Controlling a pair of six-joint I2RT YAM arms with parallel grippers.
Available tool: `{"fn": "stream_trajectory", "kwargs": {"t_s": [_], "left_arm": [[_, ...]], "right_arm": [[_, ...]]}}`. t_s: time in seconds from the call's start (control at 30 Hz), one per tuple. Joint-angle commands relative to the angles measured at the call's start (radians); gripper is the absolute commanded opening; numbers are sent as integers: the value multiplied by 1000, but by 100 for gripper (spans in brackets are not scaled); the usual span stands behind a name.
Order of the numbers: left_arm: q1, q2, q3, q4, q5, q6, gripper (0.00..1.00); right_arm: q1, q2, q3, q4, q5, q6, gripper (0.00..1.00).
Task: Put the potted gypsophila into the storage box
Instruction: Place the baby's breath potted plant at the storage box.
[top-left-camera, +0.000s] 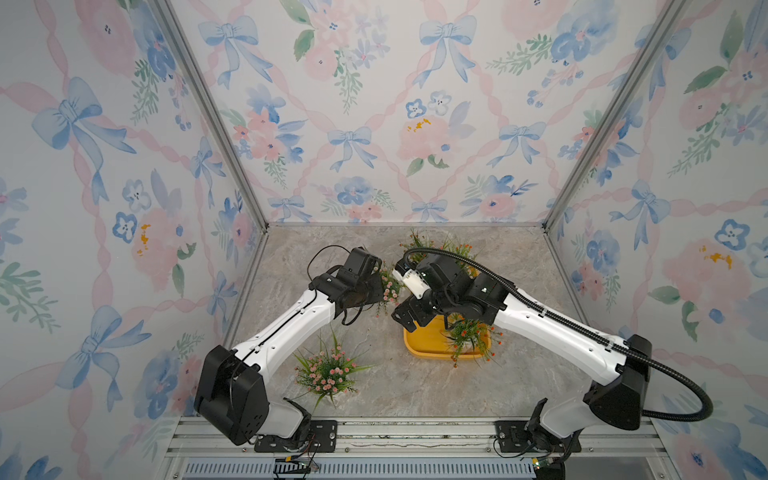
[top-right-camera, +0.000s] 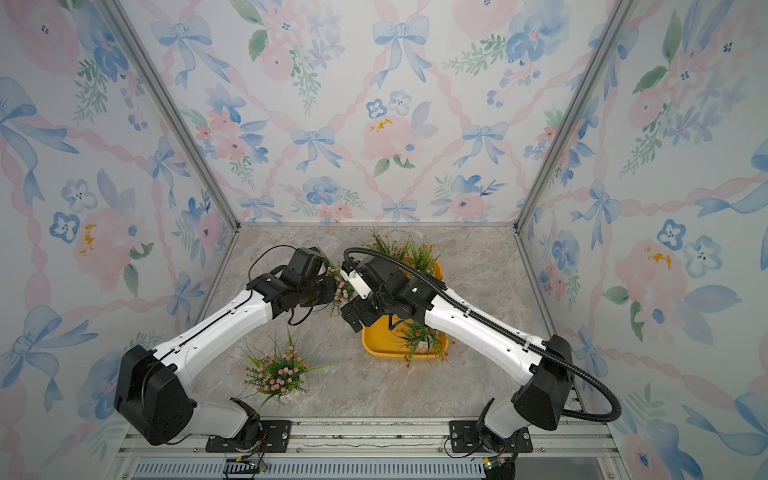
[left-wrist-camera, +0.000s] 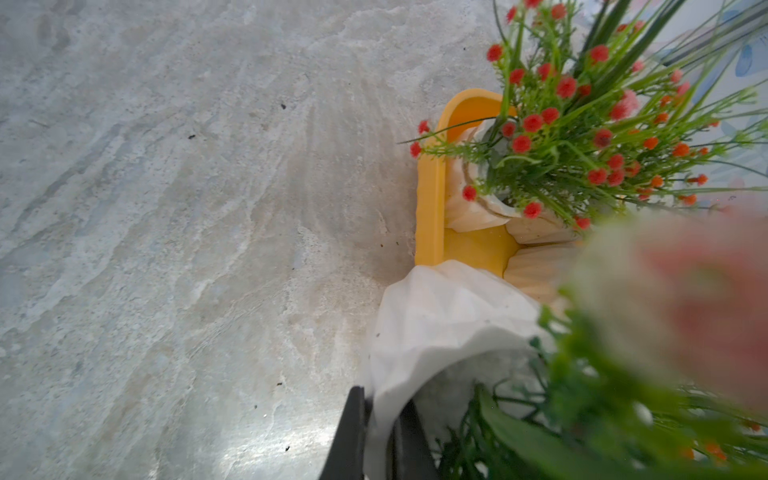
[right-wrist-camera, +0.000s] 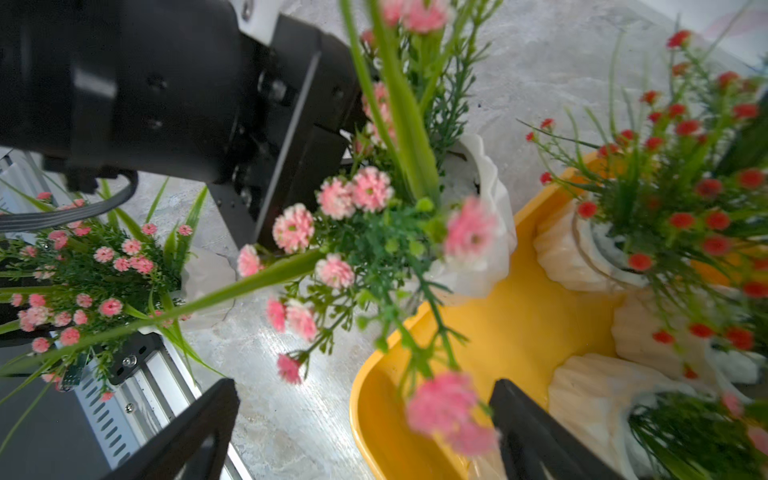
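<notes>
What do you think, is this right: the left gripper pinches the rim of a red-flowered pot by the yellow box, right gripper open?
No. The pot the left gripper pinches has pink flowers, not red; the right wrist view shows it. It is rim-held by the storage box, right gripper open.

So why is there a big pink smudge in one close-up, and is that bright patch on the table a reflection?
Left wrist view: the smudge looks like pink flowers of the white pot, almost against the lens and out of focus; the bright patch is light glaring off the table. Right wrist view: the nearest pink bloom blurs likewise. Both top views: sharp throughout.
</notes>
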Motion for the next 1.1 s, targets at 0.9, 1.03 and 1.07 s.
{"fn": "stream_trajectory", "kwargs": {"t_s": [0.9, 1.03, 1.07], "left_arm": [[-192, 491, 461, -13, -110, 88, 0], [-207, 534, 504, -56, -149, 105, 0], [-209, 541, 517, -69, -155, 108, 0]], "right_arm": [[-229, -261, -255, 14, 34, -11, 97], [-223, -250, -255, 18, 12, -52, 97], [-223, -244, -251, 14, 11, -54, 97]]}}
